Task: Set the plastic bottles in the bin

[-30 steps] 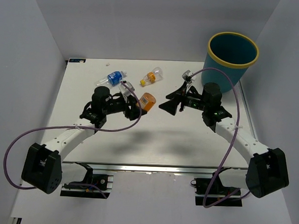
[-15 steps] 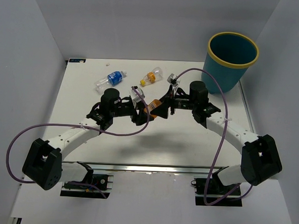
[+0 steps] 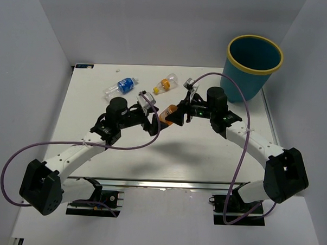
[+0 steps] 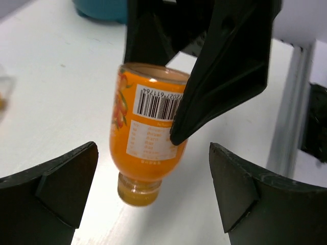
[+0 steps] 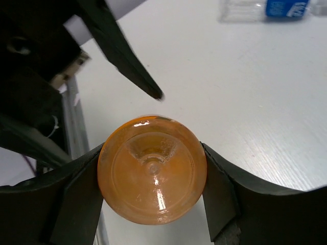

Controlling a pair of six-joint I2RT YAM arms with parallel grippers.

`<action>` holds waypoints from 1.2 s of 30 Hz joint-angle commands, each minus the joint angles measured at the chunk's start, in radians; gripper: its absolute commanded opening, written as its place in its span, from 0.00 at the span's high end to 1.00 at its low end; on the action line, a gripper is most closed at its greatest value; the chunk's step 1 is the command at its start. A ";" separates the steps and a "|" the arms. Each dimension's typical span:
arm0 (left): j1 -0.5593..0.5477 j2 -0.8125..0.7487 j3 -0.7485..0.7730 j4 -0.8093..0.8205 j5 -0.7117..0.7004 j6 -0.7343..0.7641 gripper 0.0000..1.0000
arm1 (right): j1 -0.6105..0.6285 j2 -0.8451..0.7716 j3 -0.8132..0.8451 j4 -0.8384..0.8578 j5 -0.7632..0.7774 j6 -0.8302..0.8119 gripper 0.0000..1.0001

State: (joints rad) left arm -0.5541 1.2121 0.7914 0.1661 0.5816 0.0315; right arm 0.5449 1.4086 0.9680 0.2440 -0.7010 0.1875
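Table [image 3: 205, 151] first: it's white, walled in at 9, 12 and 3 o'clock, with bare surface at 6 o'clock of where my two grippers meet mid-table. The bin [image 3: 254, 64] stands at 1 o'clock by the far right corner, well apart from them, with bare table between. My right gripper [image 5: 152, 147] is clamped on the orange bottle [image 4: 138, 127], a finger on each side of its body. My left gripper [image 4: 152, 148] is spread wide and flanks that bottle without touching it. The left wrist view gives me the barcode label and the neck end. The right wrist view shows the round base. The top view adds the blue-label bottle [image 3: 123, 85] at 11 o'clock and a small orange bottle [image 3: 166, 83] at 12, both lying apart from me.
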 commanded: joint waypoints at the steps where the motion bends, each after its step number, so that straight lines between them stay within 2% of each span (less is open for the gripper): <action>1: -0.004 -0.088 -0.012 0.062 -0.152 -0.053 0.02 | -0.023 -0.028 0.075 -0.047 0.150 -0.057 0.84; 2: -0.004 -0.109 -0.018 0.065 -0.207 -0.064 0.02 | -0.036 -0.026 0.090 -0.063 0.172 -0.059 0.84; 3: -0.004 -0.114 -0.012 0.056 -0.329 -0.090 0.02 | -0.066 -0.022 0.110 -0.078 0.185 -0.077 0.85; 6: 0.003 -0.114 0.009 0.004 -0.519 -0.122 0.02 | -0.158 -0.005 0.233 -0.127 0.195 -0.077 0.86; 7: 0.011 -0.109 0.025 -0.013 -0.544 -0.134 0.02 | -0.178 0.001 0.282 -0.184 0.237 -0.089 0.86; 8: 0.022 -0.105 0.026 -0.017 -0.558 -0.157 0.02 | -0.200 0.010 0.392 -0.216 0.280 -0.100 0.86; 11: 0.075 -0.074 0.020 -0.001 -0.554 -0.203 0.02 | -0.270 0.032 0.542 -0.267 0.524 -0.167 0.87; 12: 0.100 -0.056 0.019 0.003 -0.539 -0.214 0.02 | -0.302 0.039 0.560 -0.255 0.607 -0.174 0.87; 13: 0.108 -0.045 0.022 0.000 -0.525 -0.226 0.02 | -0.318 0.044 0.572 -0.249 0.755 -0.181 0.87; 16: 0.117 -0.019 0.028 -0.005 -0.493 -0.228 0.02 | -0.381 0.082 0.629 -0.219 0.967 -0.181 0.86; 20: 0.120 0.010 0.043 -0.016 -0.499 -0.205 0.02 | -0.445 0.167 0.679 -0.207 1.055 -0.204 0.84; 22: 0.123 0.030 0.069 -0.036 -0.493 -0.190 0.02 | -0.476 0.249 0.759 -0.241 1.090 -0.211 0.82; 24: 0.123 0.066 0.106 -0.059 -0.471 -0.159 0.02 | -0.509 0.349 0.826 -0.279 1.088 -0.217 0.74; 25: 0.123 0.075 0.118 -0.077 -0.465 -0.148 0.02 | -0.517 0.384 0.929 -0.313 1.074 -0.218 0.72; 26: 0.125 0.093 0.126 -0.083 -0.457 -0.125 0.02 | -0.523 0.461 0.998 -0.362 1.072 -0.215 0.67; 27: 0.125 0.101 0.138 -0.085 -0.457 -0.116 0.02 | -0.528 0.495 1.068 -0.470 1.060 -0.214 0.36; 28: 0.125 0.109 0.144 -0.082 -0.456 -0.105 0.02 | -0.527 0.519 1.175 -0.509 1.037 -0.221 0.15; 29: 0.125 0.122 0.147 -0.079 -0.441 -0.075 0.02 | -0.528 0.533 1.195 -0.526 1.008 -0.226 0.11; 30: 0.126 0.132 0.163 -0.077 -0.436 -0.061 0.02 | -0.528 0.527 1.190 -0.514 0.949 -0.223 0.11; 36: 0.135 0.269 0.265 -0.111 -0.421 0.044 0.02 | -0.527 0.331 0.898 -0.325 0.720 -0.203 0.11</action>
State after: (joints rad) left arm -0.4297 1.4334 0.9932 0.0803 0.1383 0.0055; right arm 0.0135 1.8828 1.9156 -0.2012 0.1658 -0.0216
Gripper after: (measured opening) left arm 0.982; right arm 0.894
